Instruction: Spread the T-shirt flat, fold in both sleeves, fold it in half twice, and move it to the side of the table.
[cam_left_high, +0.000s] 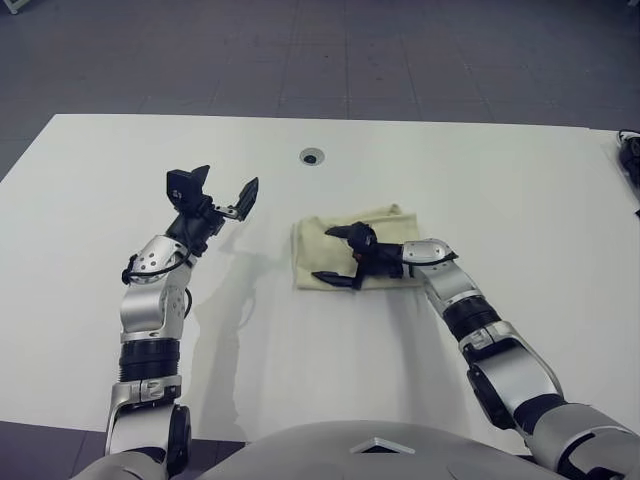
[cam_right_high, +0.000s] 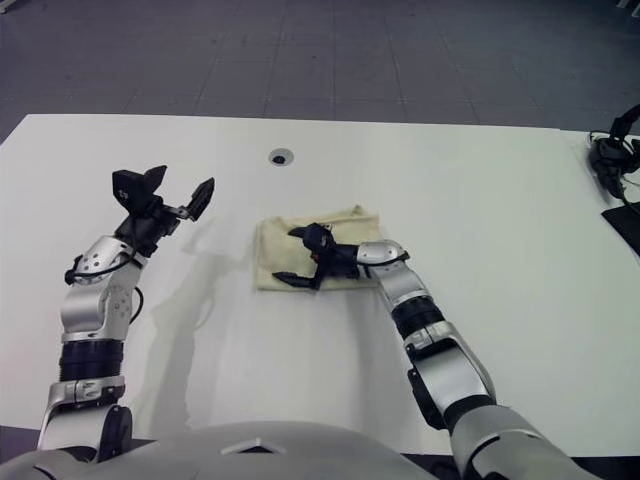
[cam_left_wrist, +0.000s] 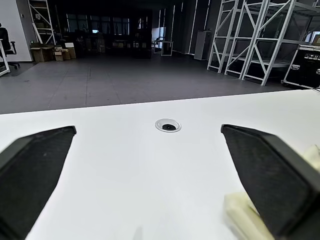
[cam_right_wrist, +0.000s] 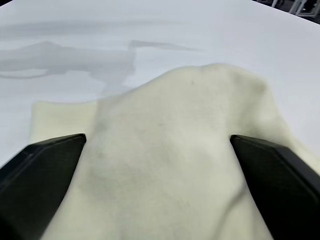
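The pale yellow T-shirt (cam_left_high: 325, 250) lies folded into a small square near the middle of the white table (cam_left_high: 450, 170). My right gripper (cam_left_high: 334, 255) is open and rests low over the folded cloth, one finger at its far edge and one at its near edge. The cloth (cam_right_wrist: 175, 150) spans the gap between the two dark fingers (cam_right_wrist: 42, 160) in the right wrist view. My left gripper (cam_left_high: 222, 192) is raised above the table to the left of the shirt, open and holding nothing. A corner of the shirt (cam_left_wrist: 240, 207) shows beside one left finger (cam_left_wrist: 270, 175).
A round cable grommet (cam_left_high: 312, 156) sits in the table behind the shirt. Dark cables and gear (cam_right_high: 608, 155) lie at the table's far right edge. Bare white tabletop stretches to the left and right of the shirt.
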